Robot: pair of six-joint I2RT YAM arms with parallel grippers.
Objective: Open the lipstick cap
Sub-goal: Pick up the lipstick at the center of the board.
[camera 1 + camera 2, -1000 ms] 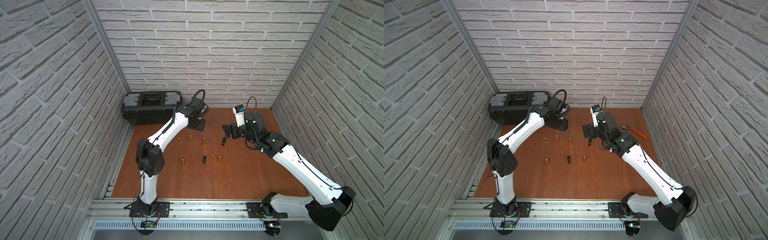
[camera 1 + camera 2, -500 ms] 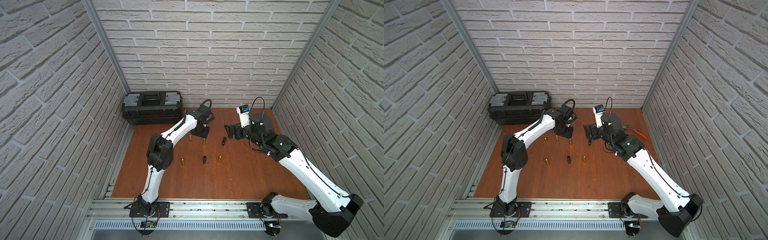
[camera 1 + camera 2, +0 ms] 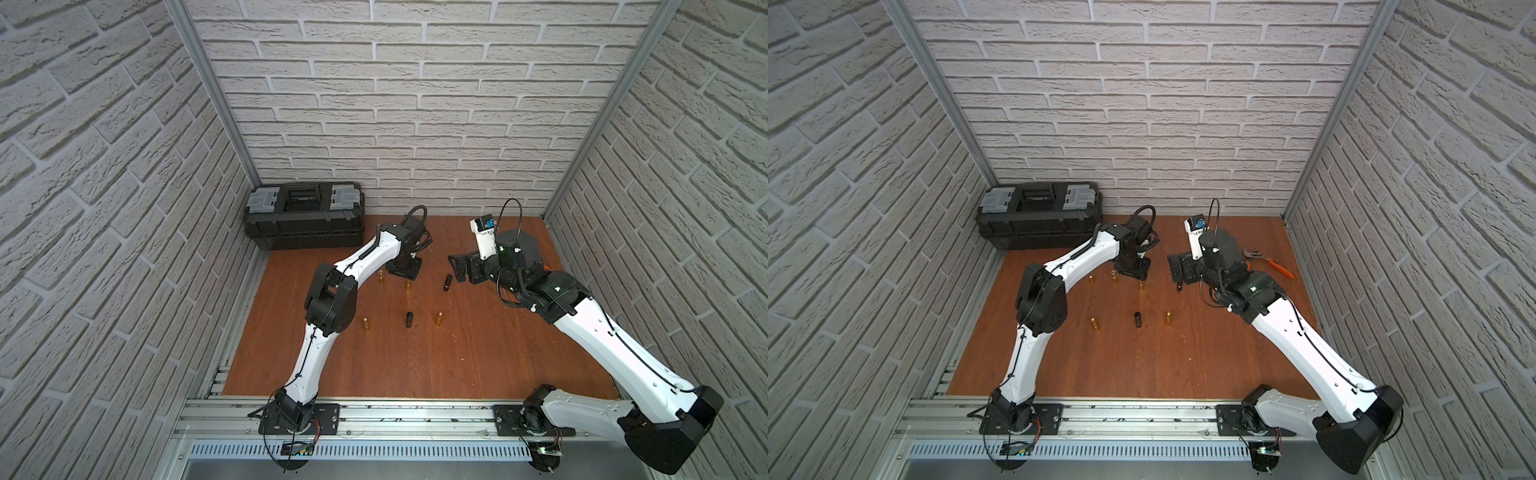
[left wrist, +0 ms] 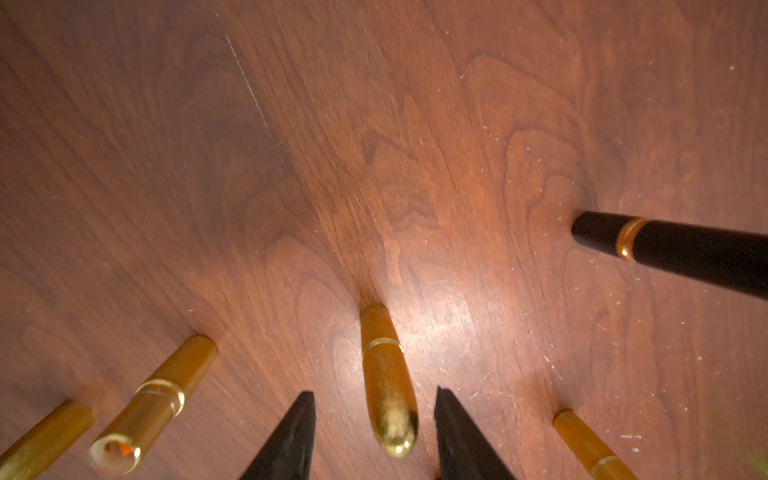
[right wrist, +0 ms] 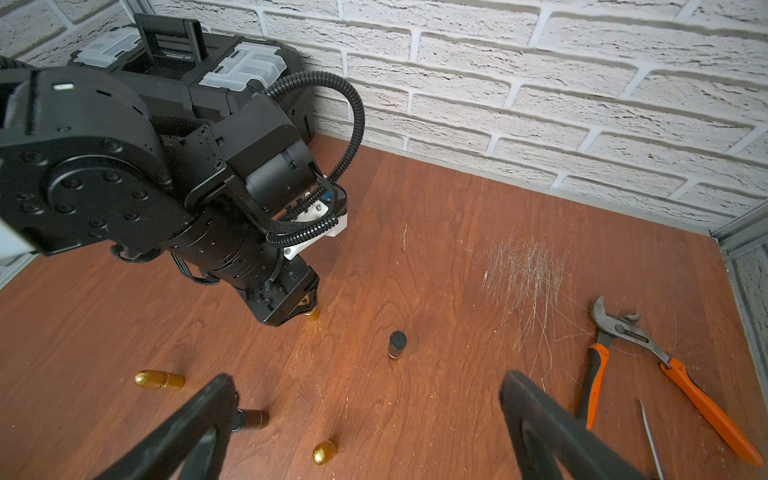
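Zero progress on the actual cap so far, this looks like the approach stage. The target, a gold bullet-shaped metal lipstick (image 4: 388, 386), stands upright on the brown wooden table (image 3: 415, 365), a little way out from the black plastic toolbox (image 3: 305, 220) toward the middle of the table. Its cap is on and the ring seam is unbroken. The left gripper (image 4: 374, 395) hangs over it with a jaw on each side of the cap. The jaws are part-way in, but bare table shows on both sides, so it isn't gripping anything yet. The right gripper (image 5: 368, 376) is spread wide and empty, and it's farther from the toolbox than the left one. What's left is pretty much everything, probably: pinch the gold one, get the second gripper onto it, then pull cap and base apart. One slim gold tube (image 4: 153, 399) on the toolbox side of the target looks open at the top, with something orange inside, though that's hard to call.
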